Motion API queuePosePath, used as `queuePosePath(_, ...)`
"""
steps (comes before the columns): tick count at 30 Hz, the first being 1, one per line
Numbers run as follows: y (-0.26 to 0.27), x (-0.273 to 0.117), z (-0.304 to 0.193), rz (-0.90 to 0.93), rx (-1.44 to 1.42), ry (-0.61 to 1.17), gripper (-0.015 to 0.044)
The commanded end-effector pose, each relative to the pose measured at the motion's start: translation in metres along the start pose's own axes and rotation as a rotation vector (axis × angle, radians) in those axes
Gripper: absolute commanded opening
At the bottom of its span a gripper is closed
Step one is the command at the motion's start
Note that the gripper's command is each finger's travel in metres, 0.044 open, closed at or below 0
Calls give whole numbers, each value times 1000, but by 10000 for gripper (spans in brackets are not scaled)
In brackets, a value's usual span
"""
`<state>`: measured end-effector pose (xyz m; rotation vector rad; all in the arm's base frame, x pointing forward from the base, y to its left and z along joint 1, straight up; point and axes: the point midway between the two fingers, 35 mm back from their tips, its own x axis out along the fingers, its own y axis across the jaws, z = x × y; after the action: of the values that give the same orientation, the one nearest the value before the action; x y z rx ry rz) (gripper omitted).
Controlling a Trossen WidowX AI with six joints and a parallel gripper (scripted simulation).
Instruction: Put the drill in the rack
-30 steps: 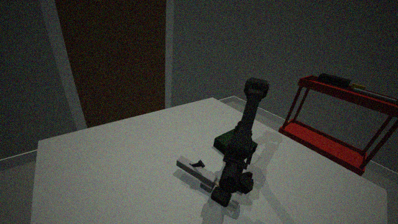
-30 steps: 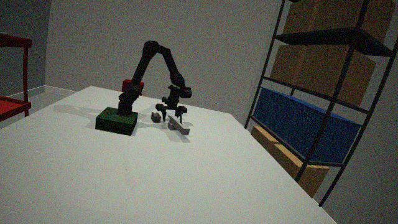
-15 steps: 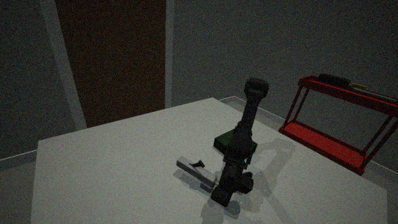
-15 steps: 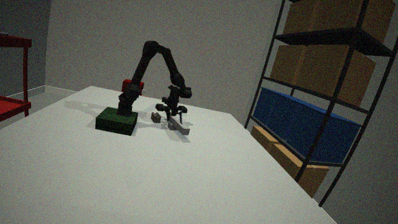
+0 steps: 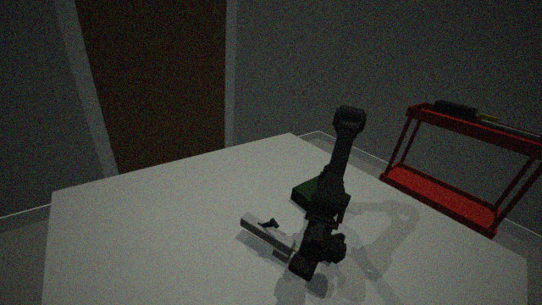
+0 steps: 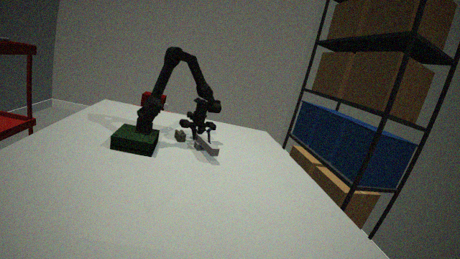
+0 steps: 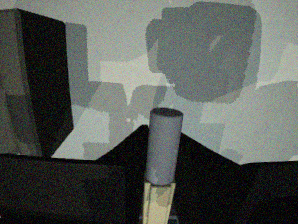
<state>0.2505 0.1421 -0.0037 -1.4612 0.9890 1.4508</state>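
Note:
The drill, a grey cylinder (image 7: 165, 145) above a pale-yellow part, stands up in the wrist view. My gripper (image 6: 202, 138) (image 7: 155, 132) points down and is shut on the drill, its dark fingers close in from both sides. A long grey bar (image 5: 262, 233) (image 6: 208, 145) is raised over the table beside the gripper, casting a shadow. A small notched block (image 6: 180, 135), apparently the rack, sits between the arm's base and the gripper; in the top view a dark notched shape (image 5: 269, 223) shows behind the bar. I cannot make out the key's position.
The arm stands on a dark green base (image 5: 303, 196) (image 6: 133, 138) on the white table (image 5: 148, 203) (image 6: 144, 208). A large dark block (image 7: 45, 85) is at the left of the wrist view. A red cart (image 5: 445, 196) and a shelf unit (image 6: 363, 39) stand off the table.

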Motion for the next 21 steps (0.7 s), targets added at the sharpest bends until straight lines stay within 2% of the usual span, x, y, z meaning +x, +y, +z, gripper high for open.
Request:
queuePosePath(1, 0, 1, 5, 0, -1, 0, 0)
queuePosePath(21, -1, 1, 34, 0, -1, -2, 0)
